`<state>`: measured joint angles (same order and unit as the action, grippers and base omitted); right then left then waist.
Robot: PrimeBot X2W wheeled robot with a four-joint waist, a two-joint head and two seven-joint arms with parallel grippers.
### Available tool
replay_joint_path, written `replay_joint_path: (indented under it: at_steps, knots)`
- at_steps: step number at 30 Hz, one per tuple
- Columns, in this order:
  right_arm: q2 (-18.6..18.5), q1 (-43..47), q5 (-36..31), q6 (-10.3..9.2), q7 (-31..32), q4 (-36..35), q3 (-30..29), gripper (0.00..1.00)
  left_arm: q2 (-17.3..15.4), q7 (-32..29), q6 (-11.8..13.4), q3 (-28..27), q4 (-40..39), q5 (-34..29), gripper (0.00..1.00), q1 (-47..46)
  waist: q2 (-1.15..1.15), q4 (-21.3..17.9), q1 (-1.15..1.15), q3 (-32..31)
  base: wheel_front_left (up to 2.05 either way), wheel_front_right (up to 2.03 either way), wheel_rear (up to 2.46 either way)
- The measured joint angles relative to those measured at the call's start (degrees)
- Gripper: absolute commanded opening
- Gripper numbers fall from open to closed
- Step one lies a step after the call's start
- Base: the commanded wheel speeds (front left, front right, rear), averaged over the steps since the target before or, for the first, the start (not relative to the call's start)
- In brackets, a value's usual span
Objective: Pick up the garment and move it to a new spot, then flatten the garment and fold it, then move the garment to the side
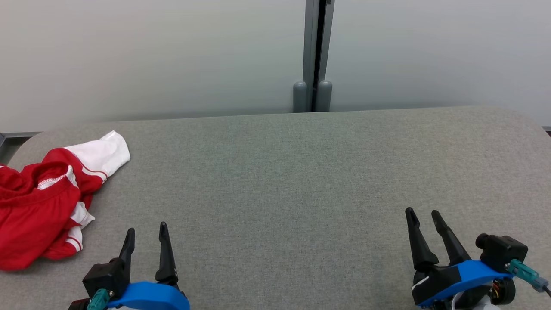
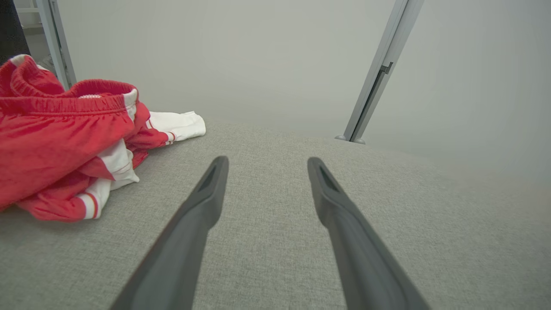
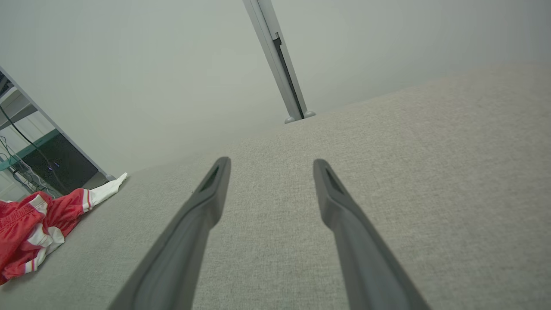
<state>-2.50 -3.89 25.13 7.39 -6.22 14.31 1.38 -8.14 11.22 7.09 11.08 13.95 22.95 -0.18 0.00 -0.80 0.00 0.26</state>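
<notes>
A crumpled red and white fabric garment (image 1: 38,206) is seen heaped at the left edge of the grey fabric-covered table (image 1: 301,172), untouched. The left end effector (image 1: 147,227) is released, fingers spread, near the garment but apart from it. The right end effector (image 1: 422,211) is likewise released and empty, well apart from the garment over the table's right side.

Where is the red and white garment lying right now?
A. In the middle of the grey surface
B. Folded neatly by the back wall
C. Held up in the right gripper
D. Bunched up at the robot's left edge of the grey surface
D: the garment lies crumpled at the left edge of the grey surface, apart from the open left gripper and far from the open right gripper.
</notes>
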Motion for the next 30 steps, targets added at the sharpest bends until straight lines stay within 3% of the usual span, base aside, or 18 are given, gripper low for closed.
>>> replay_joint_path:
  at_steps: [30]
  knots:
    - [-0.2,0.2,-12.9,0.02,-1.0,0.7,-0.1,1.00,-1.8,1.3,3.0,2.8,-0.8,-9.2,1.00,2.1,0.00,0.4,0.00,-0.9,0.00,0.00,0.00]
